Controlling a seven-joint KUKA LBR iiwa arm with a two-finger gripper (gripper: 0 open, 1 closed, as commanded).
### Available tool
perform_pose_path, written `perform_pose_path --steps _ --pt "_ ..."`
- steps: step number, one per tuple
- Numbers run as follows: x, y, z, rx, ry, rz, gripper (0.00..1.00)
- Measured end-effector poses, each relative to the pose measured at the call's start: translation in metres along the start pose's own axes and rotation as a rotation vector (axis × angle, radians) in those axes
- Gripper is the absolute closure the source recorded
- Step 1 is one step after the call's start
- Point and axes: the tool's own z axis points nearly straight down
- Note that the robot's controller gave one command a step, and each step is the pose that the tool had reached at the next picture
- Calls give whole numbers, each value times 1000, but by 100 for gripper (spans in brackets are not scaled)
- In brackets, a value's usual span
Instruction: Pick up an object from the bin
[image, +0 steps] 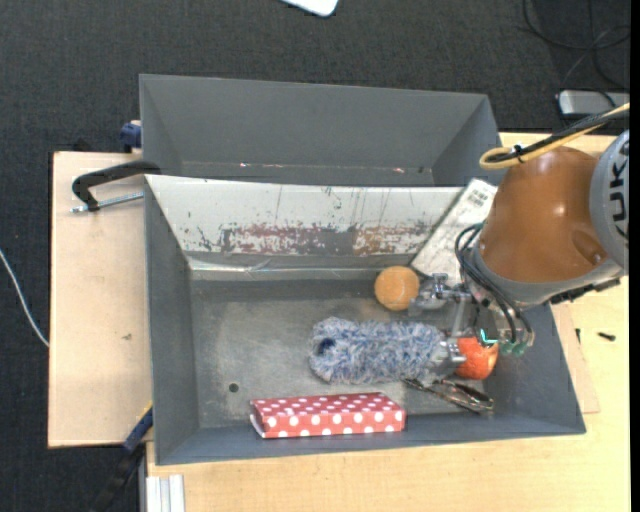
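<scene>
Pincer (455, 332) is down in the bin (250, 340) at the right end of the fuzzy blue roll (368, 350), which lies flat on the floor; I can't tell its opening, nothing's lifted, so the pick isn't done yet.

Hardly any writing to call here. On the arm's pale casing (622, 195) at the right edge there are big dark letters, cut off by the frame and too partial to read as a word. The white card (452, 235) leaning against the right wall of the bin (300, 130) carries small dark print, too fine to make out. Nothing else is legible.
</scene>
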Motion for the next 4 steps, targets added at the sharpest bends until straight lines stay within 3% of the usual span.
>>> perform_pose_path --steps 1,2,3,4 --pt "-2 0 -4 1 -9 -1 0" --pt "-11 -12 96 1 -18 14 100" --pt "-11 -12 96 1 -18 13 100" --pt "-20 -2 -42 1 -14 -5 100"
